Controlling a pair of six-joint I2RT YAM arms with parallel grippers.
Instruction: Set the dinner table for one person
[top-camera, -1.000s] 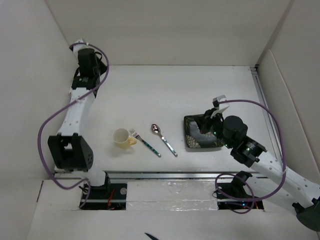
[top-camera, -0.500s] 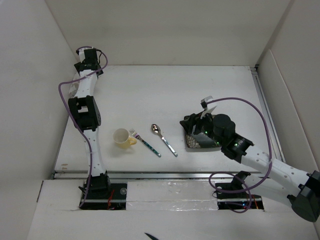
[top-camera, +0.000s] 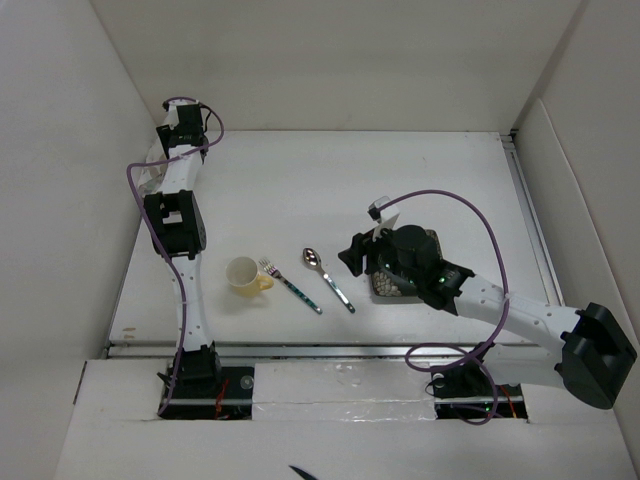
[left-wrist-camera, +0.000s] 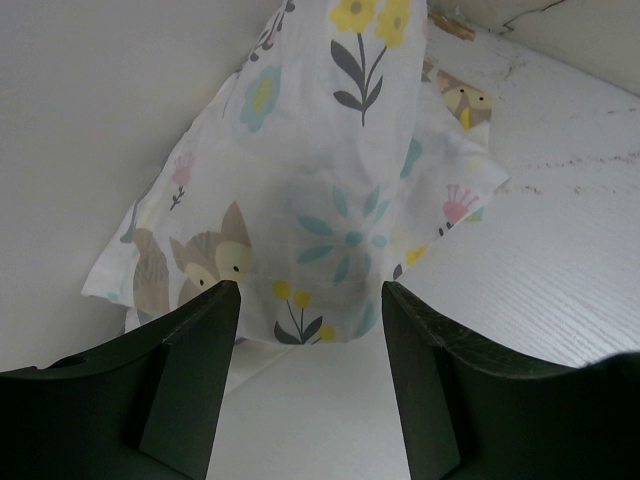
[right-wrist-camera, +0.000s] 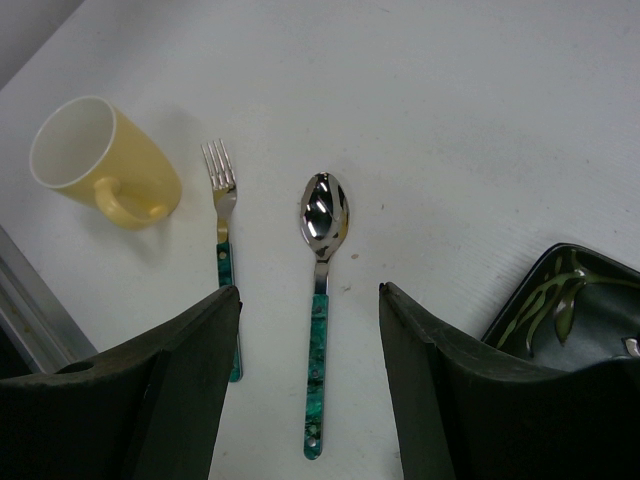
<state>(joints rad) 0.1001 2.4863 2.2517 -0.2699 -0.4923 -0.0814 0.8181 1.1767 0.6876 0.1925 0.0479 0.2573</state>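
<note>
From above, the table (top-camera: 350, 190) filled the view, its long axis running left to right. Rigid and fixed, we judged it nothing to grasp, only a flat surface to lay things on. The mug (top-camera: 244, 274), fork (top-camera: 290, 285) and spoon (top-camera: 328, 279) lay near its front edge, with the plate (top-camera: 383, 291) just right of them, mostly under the right arm. Fork and spoon lay parallel, heads far-left, handles near-right. The left gripper (top-camera: 183, 112) was at the far left corner and the right gripper (top-camera: 352, 258) near the spoon.

In the left wrist view its fingers (left-wrist-camera: 190, 380) stood apart, holding nothing. A bunched floral cloth (left-wrist-camera: 330, 200) lay just ahead, against the wall. It looked soft and limp to us; a pinch at a free edge should serve.

In the right wrist view the fingers (right-wrist-camera: 170, 400) stood apart and empty above the spoon. We judged it slim, hard and slick, best taken across the handle.
</note>
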